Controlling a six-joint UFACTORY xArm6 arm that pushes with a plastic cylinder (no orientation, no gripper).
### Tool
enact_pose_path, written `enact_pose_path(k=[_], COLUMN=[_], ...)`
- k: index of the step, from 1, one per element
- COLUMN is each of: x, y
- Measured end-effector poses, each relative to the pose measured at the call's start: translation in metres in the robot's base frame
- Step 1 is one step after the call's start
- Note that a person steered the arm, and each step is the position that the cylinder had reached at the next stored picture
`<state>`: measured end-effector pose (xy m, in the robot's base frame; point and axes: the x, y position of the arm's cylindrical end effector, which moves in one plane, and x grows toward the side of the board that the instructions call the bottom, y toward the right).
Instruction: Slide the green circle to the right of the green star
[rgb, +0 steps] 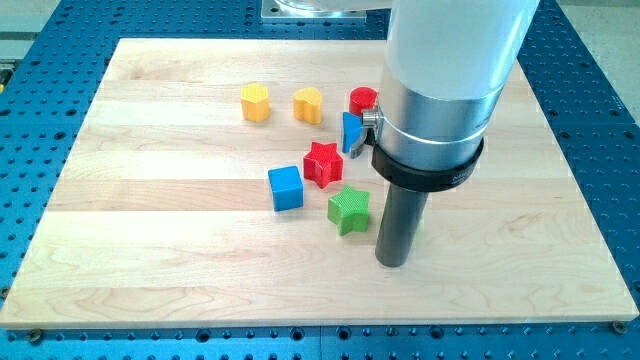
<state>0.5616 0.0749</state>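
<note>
The rod has no claw at all, its tip sits just right of the green star, and the green circle isn't visible, maybe hidden behind the rod, though it's likely a light, hard block needing a square nudge.

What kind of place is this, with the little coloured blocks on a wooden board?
Probably a robotics lab bench. The wooden board rests on a blue perforated mounting table, and my tip sits just to the view's right of a green star among other small toy-like blocks.
</note>
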Motion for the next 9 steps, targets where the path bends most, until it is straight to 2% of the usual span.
enact_pose_path(k=[2,3,4,5,6,7,8,9], x=[-0.014,-0.025,-0.014,0.026,0.031,0.029,-0.012,-0.026], y=[-0.041,-0.041,-0.042,-0.026,0.003,0.007,0.019,0.022])
